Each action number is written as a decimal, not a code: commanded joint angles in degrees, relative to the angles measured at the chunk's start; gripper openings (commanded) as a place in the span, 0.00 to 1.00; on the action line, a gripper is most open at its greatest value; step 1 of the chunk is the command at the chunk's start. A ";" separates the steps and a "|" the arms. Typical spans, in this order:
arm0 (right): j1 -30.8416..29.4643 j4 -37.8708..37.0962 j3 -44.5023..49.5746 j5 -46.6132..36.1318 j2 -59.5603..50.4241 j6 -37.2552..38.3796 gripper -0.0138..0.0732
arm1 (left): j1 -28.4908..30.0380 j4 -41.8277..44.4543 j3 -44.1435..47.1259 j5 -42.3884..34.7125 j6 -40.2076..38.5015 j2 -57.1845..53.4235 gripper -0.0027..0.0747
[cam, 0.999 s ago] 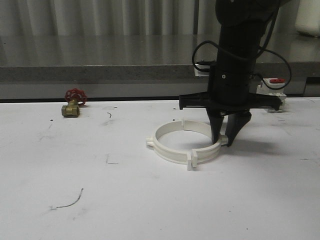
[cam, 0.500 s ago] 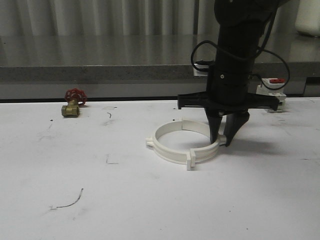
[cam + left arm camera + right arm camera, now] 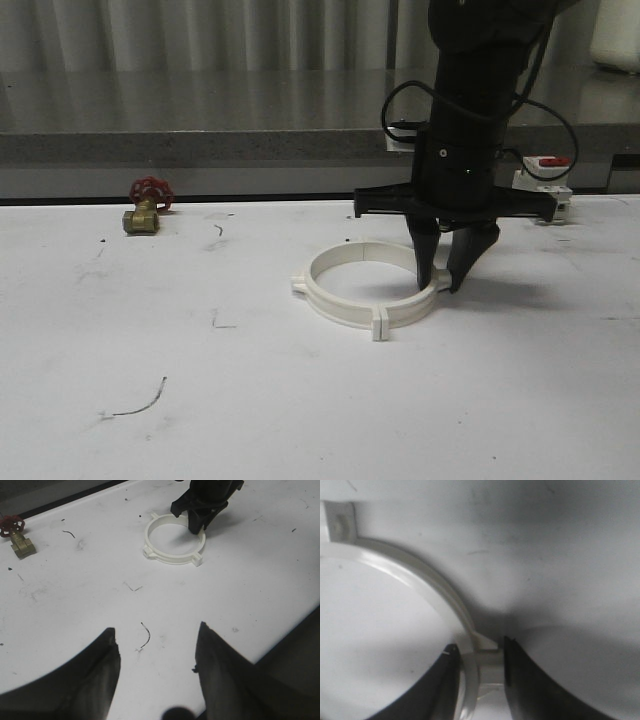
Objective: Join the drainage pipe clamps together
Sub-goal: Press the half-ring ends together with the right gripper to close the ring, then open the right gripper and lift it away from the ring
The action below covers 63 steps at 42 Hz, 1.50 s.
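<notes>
The two white drainage pipe clamps [image 3: 345, 306] lie flat on the white table as one ring, with small tabs sticking out around the rim. My right gripper [image 3: 440, 285] points straight down over the ring's right side. In the right wrist view its fingers [image 3: 480, 655] are part open around the band [image 3: 420, 577] and a tab, one finger inside the ring and one outside. The left wrist view shows the ring [image 3: 165, 557] with the right gripper [image 3: 199, 527] on it in the distance. My left gripper [image 3: 156, 635] hangs open and holds nothing, far from the ring.
A brass valve with a red handwheel [image 3: 147, 205] sits at the table's back left. A white red-topped switch [image 3: 545, 180] lies at the back right behind the right arm. A grey ledge runs along the back. A thin dark thread [image 3: 140, 405] lies near the front left.
The right gripper has opened slightly with the ring's right side in it. The ring's far band has drawn in, so the ring looks rounder and more closed.
</notes>
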 commanded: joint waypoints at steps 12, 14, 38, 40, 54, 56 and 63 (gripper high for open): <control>0.09 -1.60 -1.35 -1.51 -5.49 -0.17 0.58 | 0.09 -0.58 -1.60 -3.76 -0.50 0.07 0.48; 0.02 -2.61 -1.35 -1.09 -7.29 -0.17 0.58 | 0.09 -0.58 -1.60 -3.76 -0.50 0.07 0.48; -6.76 0.00 19.28 -12.81 -43.41 -26.90 0.58 | 0.09 -0.58 -1.60 -3.76 -0.50 0.07 0.48; -7.02 0.00 23.85 -15.04 -48.44 -26.90 0.58 | 0.09 -0.58 -1.60 -3.76 -0.50 0.07 0.48; -7.02 0.00 43.28 -18.79 -72.79 -26.90 0.58 | 0.09 -0.58 -1.60 -3.76 -0.50 0.07 0.48; -7.02 0.00 44.91 -17.96 -74.96 -26.90 0.58 | 0.09 -0.58 -1.60 -3.76 -0.50 0.07 0.48; -7.02 0.00 47.58 -11.56 -81.83 -26.90 0.58 | 0.09 -0.58 -1.60 -3.76 -0.50 0.07 0.48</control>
